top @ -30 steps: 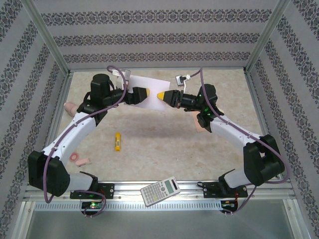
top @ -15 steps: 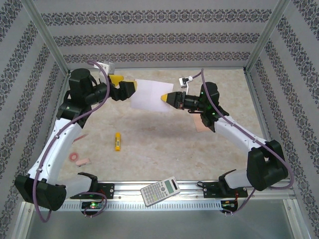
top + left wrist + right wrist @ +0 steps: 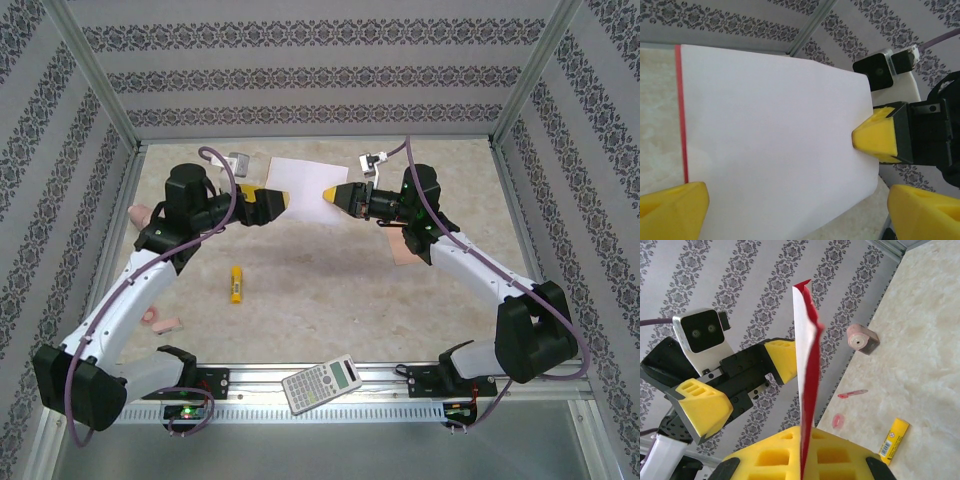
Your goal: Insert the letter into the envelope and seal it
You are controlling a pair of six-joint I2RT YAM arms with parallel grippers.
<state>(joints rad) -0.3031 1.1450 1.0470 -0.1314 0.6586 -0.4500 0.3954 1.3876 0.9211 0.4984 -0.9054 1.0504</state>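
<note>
Because the letter (image 3: 300, 180) presumably needs steadying before insertion, the right gripper (image 3: 325, 194) clamps one edge, holding it aloft, while the left gripper (image 3: 281, 198) gapes open at the letter's opposite side.

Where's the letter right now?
The letter is held over the table, far middle of the top view, pinched by the right gripper, open left gripper facing it.

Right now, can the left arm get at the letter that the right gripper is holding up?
Probably yes. The left gripper is open and close to the letter, whose free edge lies by its left finger in the wrist view, with nothing in the way. The right gripper pinches the opposite edge.
</note>
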